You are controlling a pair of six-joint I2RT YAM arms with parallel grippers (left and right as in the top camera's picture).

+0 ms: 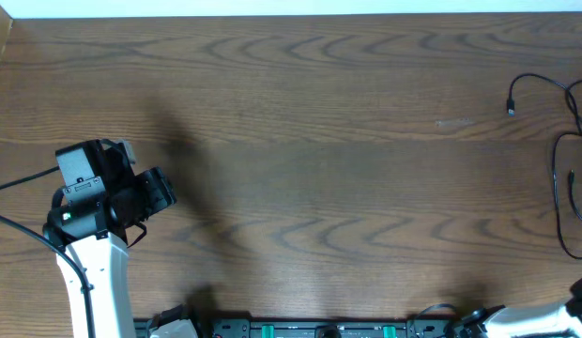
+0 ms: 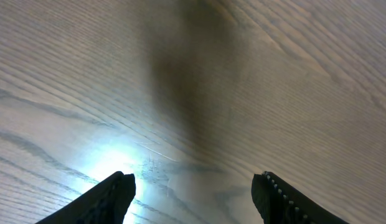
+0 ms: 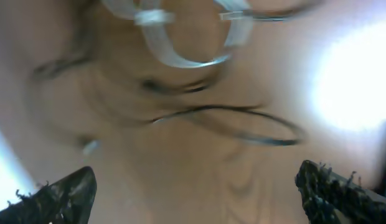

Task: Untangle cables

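While the left gripper is part open and the right gripper gapes wide, both empty, the light, floppy cables lie looped at the table's right edge, probably best pinched on a free strand.

Robot lab bench: wood-grain table, arm mounting rail.

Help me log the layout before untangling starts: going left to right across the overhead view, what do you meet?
From the left: left arm → bare wooden table → black cable's plug end → black cable loops at the right edge. The right arm overlaps the cables' span, so it is left out.
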